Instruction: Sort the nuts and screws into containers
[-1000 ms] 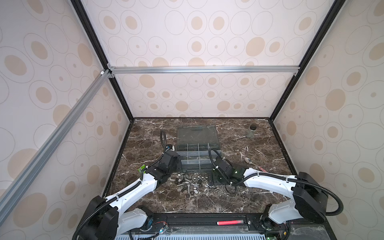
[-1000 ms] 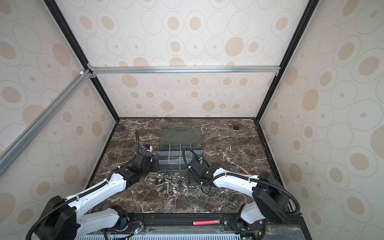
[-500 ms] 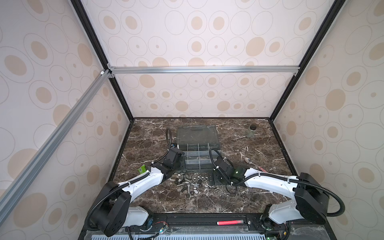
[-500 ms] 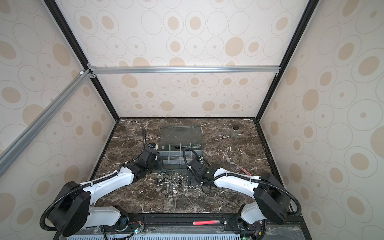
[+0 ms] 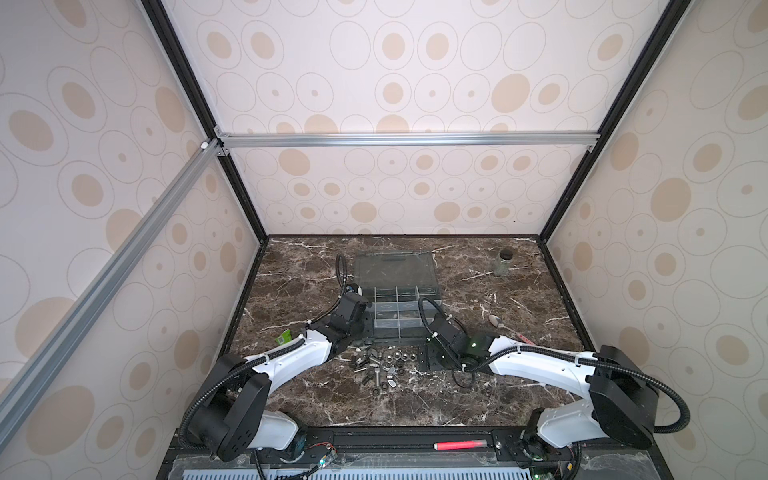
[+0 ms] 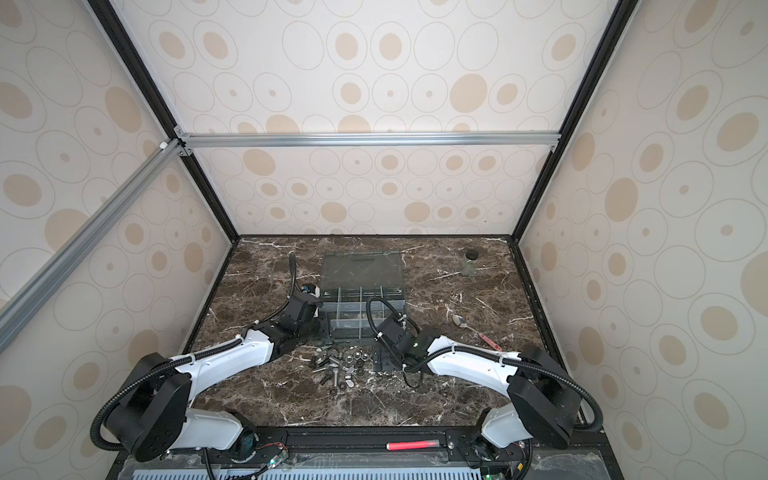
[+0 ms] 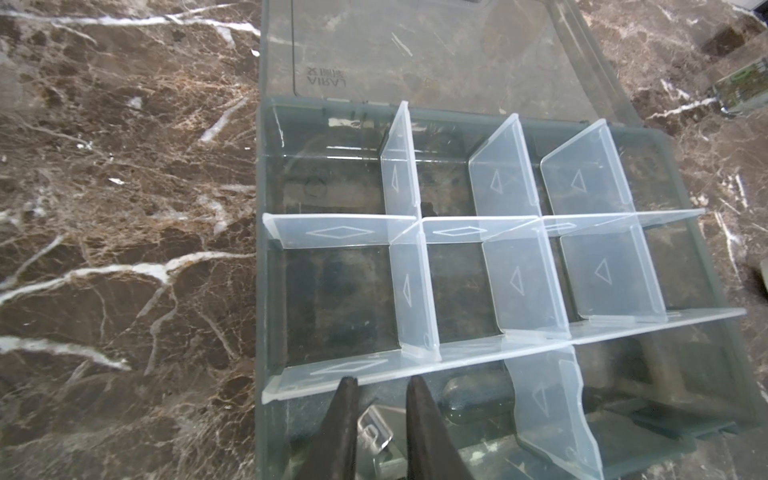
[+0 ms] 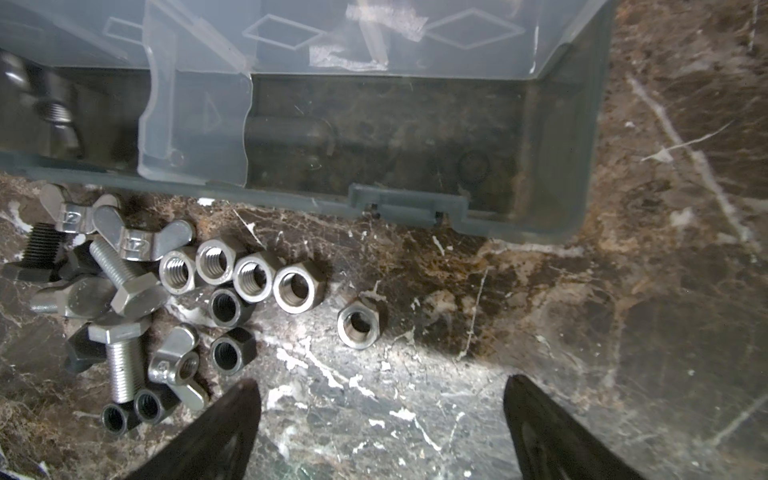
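Note:
The grey organizer box point(image 5: 432, 305) point(image 6: 398, 305) lies open mid-table, its containers point(image 7: 623, 257) split by clear dividers. My left gripper point(image 7: 381, 384) point(image 5: 368, 322) hangs over the near-left compartment, jaws a narrow gap apart. A small silver piece point(image 7: 374, 428) shows low between the fingers; the frames do not show it pinched. Loose screws point(image 8: 122, 365) and nuts point(image 8: 253, 276) lie piled on the marble before the box point(image 5: 380, 365) point(image 6: 343, 365); one hex nut point(image 8: 359, 324) sits apart. My right gripper point(image 8: 380, 384) point(image 5: 430, 353) stands wide open and holds nothing, right of the pile.
The box's clear lid point(image 5: 395, 270) lies flat behind it. A small glass jar with a black lid point(image 5: 503, 262) stands back right. A spoon point(image 5: 496, 320) lies right of the box. A small green item point(image 5: 284, 336) sits at the left.
My left arm has moved slightly right over the box's near-left compartment. The right arm has not moved.

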Robot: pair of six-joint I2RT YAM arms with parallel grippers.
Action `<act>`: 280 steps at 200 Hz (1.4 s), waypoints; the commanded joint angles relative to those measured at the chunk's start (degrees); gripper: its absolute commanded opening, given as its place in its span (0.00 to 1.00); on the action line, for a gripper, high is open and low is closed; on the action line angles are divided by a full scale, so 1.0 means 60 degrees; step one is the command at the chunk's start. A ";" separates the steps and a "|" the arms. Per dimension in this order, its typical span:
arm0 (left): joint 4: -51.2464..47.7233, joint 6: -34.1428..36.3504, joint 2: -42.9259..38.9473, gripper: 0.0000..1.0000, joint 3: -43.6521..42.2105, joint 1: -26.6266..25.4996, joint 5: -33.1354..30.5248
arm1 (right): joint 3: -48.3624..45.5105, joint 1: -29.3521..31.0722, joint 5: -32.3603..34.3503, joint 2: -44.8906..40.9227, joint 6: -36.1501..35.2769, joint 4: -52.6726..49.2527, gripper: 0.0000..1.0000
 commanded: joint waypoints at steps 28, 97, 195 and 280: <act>0.0107 0.0043 -0.0355 0.26 0.0098 -0.0051 -0.0232 | -0.0114 0.0114 0.0123 -0.0270 0.0114 -0.0226 0.95; 0.0148 -0.0081 -0.1106 0.29 -0.0495 -0.0037 -0.0481 | -0.0020 0.0112 0.0028 -0.0126 0.0130 -0.0275 0.95; -0.0285 -0.0184 -0.2041 0.30 -0.0894 0.0064 -0.0702 | 0.0436 0.0137 -0.0211 0.0307 -0.0227 -0.0125 0.95; -0.0577 -0.0573 -0.3340 0.31 -0.1605 0.0485 -0.0729 | 0.1973 0.0717 -0.0353 0.1543 -0.1269 0.0002 0.91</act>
